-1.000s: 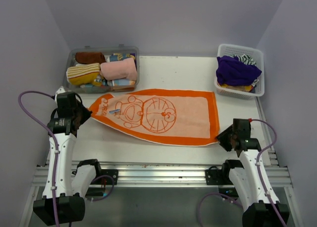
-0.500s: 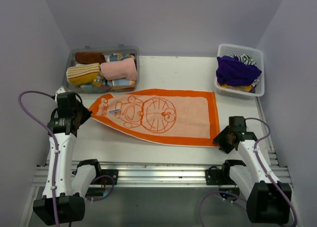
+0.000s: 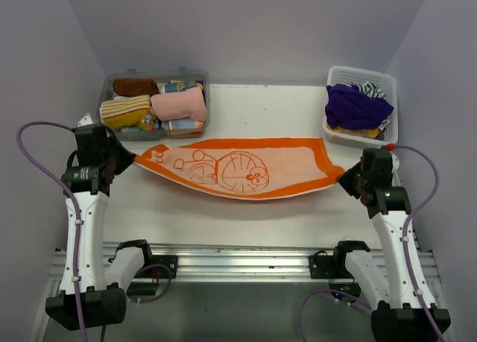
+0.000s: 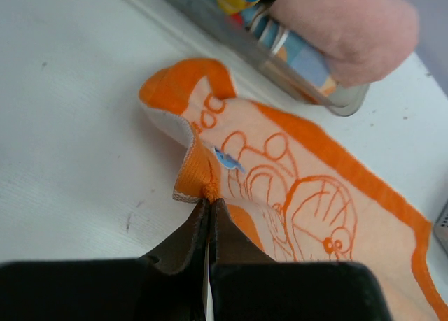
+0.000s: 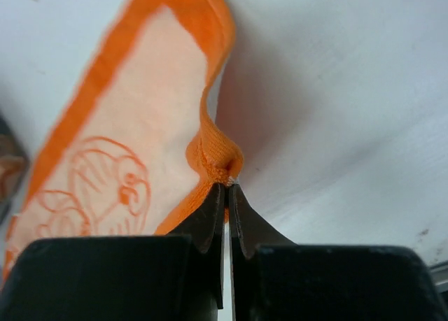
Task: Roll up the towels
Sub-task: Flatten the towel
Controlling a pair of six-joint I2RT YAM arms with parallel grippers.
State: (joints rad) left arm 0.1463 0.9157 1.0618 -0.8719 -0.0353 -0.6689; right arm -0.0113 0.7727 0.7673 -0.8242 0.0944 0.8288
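The orange towel (image 3: 238,167) held at both ends
It is stretched over the middle of the table (image 3: 261,107), with the left gripper (image 4: 208,201) pinched tight on its left edge and the right gripper (image 5: 227,187) pinched on its right edge; rolled towels (image 3: 177,103) fill the clear bin (image 3: 205,96) at back left, loose towels (image 3: 354,106) the white basket (image 3: 390,85) at back right

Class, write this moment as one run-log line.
left tool: shut on orange-and-cream cartoon-print terry towel | right tool: shut on its other end | towel: spread, not rolled
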